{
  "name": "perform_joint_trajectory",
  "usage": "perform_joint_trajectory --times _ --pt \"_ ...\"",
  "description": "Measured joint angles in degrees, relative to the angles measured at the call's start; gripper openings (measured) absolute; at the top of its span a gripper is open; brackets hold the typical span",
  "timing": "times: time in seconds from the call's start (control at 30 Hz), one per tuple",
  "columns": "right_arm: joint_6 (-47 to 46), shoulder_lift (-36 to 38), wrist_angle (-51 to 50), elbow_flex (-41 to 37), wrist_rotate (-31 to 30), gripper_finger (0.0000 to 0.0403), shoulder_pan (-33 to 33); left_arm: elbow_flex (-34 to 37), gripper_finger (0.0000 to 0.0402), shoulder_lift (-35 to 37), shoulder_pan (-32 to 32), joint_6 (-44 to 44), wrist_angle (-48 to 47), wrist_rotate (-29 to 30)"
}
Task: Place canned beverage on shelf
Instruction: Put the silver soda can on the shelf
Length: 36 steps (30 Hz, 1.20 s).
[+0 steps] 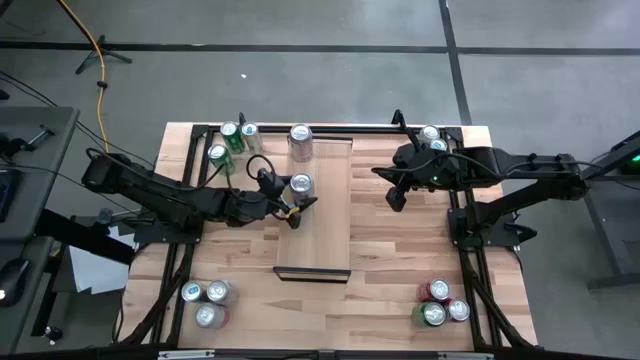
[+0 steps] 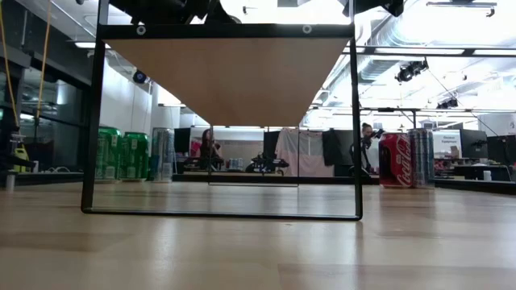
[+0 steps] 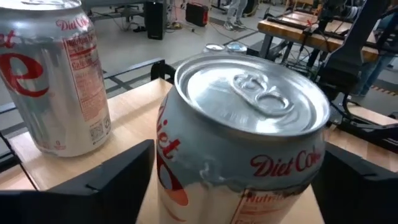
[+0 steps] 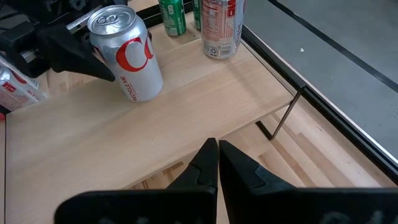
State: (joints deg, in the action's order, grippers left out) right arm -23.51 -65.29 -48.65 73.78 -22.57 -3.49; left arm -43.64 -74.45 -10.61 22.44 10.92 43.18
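Note:
A silver Diet Coke can [image 1: 300, 185] [image 3: 242, 124] stands upright on the pale wood shelf [image 1: 315, 240], its bottom on the board and its side wall dented. My left gripper [image 1: 297, 203] [image 3: 236, 186] reaches in level from the table's left. It is open, with one dark finger [image 3: 118, 180] on each side of the can. A second silver can [image 1: 300, 140] [image 3: 53, 81] stands on the shelf's far end. My right gripper [image 1: 397, 200] [image 4: 217, 152] hangs shut above the table to the right of the shelf, holding nothing. My left gripper's fingers flank the lower side wall [image 3: 186, 186] of the Diet Coke can, coming level from the table's left. I cannot tell whether either finger touches the can. The can stands upright with its bottom on the shelf.
The shelf sits raised on a black wire frame [image 2: 89, 121]. Green cans [image 1: 230, 140] stand at the table's far left and more cans [image 1: 432, 135] at the far right. Can clusters sit at the near left [image 1: 205, 300] and near right [image 1: 440, 305] corners.

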Motion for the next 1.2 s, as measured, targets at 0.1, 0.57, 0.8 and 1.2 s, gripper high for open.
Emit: perform_joint_trajectory --times 0.1,0.57,0.8,1.2 --pt "0.0 0.0 0.0 0.0 0.0 0.0 0.0 0.0 0.0371 1.2 0.0 -2.0 -0.1 -1.1" --pt "-0.6 0.0 0.0 0.0 0.0 0.0 0.0 0.0 0.0385 16.2 -0.5 -23.7 -11.3 -9.1" --pt "-1.1 0.0 0.0 0.0 0.0 0.0 0.0 0.0 0.0384 19.9 1.1 -25.6 -15.5 -7.1" --pt "-2.6 0.0 0.0 0.0 0.0 0.0 0.0 0.0 0.0383 19.3 20.6 -25.5 -15.6 -50.4"
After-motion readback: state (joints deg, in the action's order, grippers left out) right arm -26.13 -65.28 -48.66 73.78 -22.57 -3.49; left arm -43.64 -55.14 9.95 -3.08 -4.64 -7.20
